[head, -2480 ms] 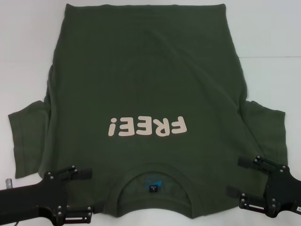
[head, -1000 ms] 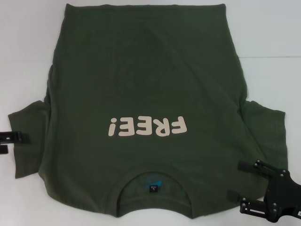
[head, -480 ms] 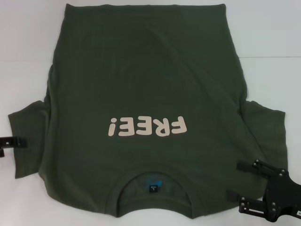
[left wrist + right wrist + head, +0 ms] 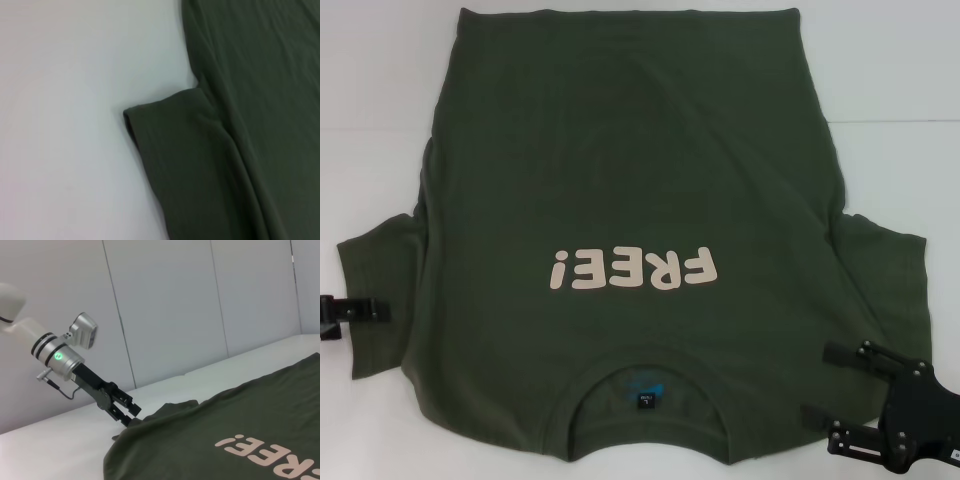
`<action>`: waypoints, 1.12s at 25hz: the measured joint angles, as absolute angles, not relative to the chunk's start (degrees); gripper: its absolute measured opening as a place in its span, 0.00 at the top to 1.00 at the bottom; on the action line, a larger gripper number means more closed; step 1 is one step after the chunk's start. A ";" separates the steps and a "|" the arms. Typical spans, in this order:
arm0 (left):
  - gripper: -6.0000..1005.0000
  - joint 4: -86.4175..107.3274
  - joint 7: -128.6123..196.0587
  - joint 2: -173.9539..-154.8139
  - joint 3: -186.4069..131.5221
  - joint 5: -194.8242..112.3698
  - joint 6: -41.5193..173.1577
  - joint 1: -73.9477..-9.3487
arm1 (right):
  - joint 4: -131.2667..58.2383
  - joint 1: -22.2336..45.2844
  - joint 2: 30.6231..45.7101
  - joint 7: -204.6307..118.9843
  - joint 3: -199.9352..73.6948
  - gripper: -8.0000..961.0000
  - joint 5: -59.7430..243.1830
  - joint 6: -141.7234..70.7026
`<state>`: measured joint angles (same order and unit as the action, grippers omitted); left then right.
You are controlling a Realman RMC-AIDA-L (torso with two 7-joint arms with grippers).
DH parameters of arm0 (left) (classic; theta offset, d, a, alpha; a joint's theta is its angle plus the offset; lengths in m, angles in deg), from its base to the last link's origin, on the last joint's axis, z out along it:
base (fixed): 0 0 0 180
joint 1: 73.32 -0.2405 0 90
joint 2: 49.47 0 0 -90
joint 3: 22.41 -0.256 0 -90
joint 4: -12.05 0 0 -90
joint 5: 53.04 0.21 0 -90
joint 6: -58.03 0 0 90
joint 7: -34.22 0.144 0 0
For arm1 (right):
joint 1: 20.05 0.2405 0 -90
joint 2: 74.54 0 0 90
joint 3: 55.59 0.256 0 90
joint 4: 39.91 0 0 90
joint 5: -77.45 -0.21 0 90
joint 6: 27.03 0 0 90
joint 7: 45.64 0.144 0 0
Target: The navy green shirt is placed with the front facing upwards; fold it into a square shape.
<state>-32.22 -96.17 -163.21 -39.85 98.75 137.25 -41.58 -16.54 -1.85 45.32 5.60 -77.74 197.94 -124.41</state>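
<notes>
Navy green shirt (image 4: 620, 180) between both hands

Left wrist camera looks down on the navy green shirt (image 4: 250, 100): one short sleeve (image 4: 180, 150) juts out flat onto the white table (image 4: 65, 125) (cuff edge slightly rolled).

Shirt (image 4: 620, 180) matt soft cloth; table (image 4: 880, 70) smooth white; left hand (image 4: 127, 412) black metal.
</notes>
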 joint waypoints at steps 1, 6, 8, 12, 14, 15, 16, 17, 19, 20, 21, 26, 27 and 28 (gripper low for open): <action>0.09 -32.20 -96.18 -163.30 -40.08 98.75 137.04 -41.61 | -16.68 -1.85 45.31 5.60 -77.74 0.08 197.95 -124.41; 0.10 -31.55 -96.18 -163.61 -40.52 98.61 136.14 -41.54 | -16.99 -1.86 45.23 5.61 -77.74 0.08 197.94 -124.32; 0.11 -31.16 -96.18 -163.55 -40.51 98.44 136.10 -41.44 | -16.99 -1.82 45.23 5.61 -77.74 0.08 197.94 -124.30; 0.12 -30.88 -96.20 -163.55 -40.54 98.29 136.06 -41.32 | -16.98 -1.85 45.23 5.60 -77.74 0.08 197.94 -124.25; 0.13 -30.84 -96.24 -163.58 -40.55 98.33 136.02 -41.27 | -16.97 -1.90 45.23 5.60 -77.74 0.08 197.95 -124.25; 0.13 -30.76 -96.31 -163.57 -40.55 98.33 136.01 -41.24 | -16.97 -1.90 45.23 5.61 -77.74 0.08 197.94 -124.24; 0.13 -30.64 -96.38 -163.55 -40.55 98.31 136.00 -41.19 | -16.97 -1.90 45.23 5.60 -77.74 0.08 197.95 -124.24; 0.13 -30.45 -96.44 -163.55 -40.54 98.28 135.97 -41.12 | -16.97 -1.90 45.23 5.60 -77.74 0.08 197.95 -124.23; 0.14 -30.22 -96.47 -163.54 -40.53 98.25 135.96 -41.02 | -16.97 -1.90 45.23 5.60 -77.74 0.08 197.95 -124.18; 0.14 -29.41 -96.56 -163.54 -40.54 98.20 135.99 -40.63 | -16.97 -1.89 45.23 5.60 -77.74 0.08 197.95 -124.15; 0.15 -29.15 -96.57 -163.53 -40.56 98.20 136.04 -40.48 | -16.97 -1.88 45.23 5.60 -77.74 0.08 197.95 -124.12; 0.16 -27.98 -96.60 -163.53 -40.61 98.13 136.26 -39.81 | -16.97 -1.86 45.23 5.60 -77.74 0.08 197.95 -123.96; 0.16 -27.87 -96.62 -163.54 -40.63 98.12 136.31 -39.72 | -16.97 -1.86 45.23 5.60 -77.74 0.08 197.95 -123.95; 0.17 -27.83 -96.68 -163.56 -40.65 98.11 136.35 -39.66 | -16.97 -1.86 45.23 5.61 -77.74 0.08 197.95 -123.94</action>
<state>-27.83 -96.68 -163.56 -40.65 98.11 136.35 -39.66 -16.97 -1.86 45.23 5.61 -77.74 197.95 -123.94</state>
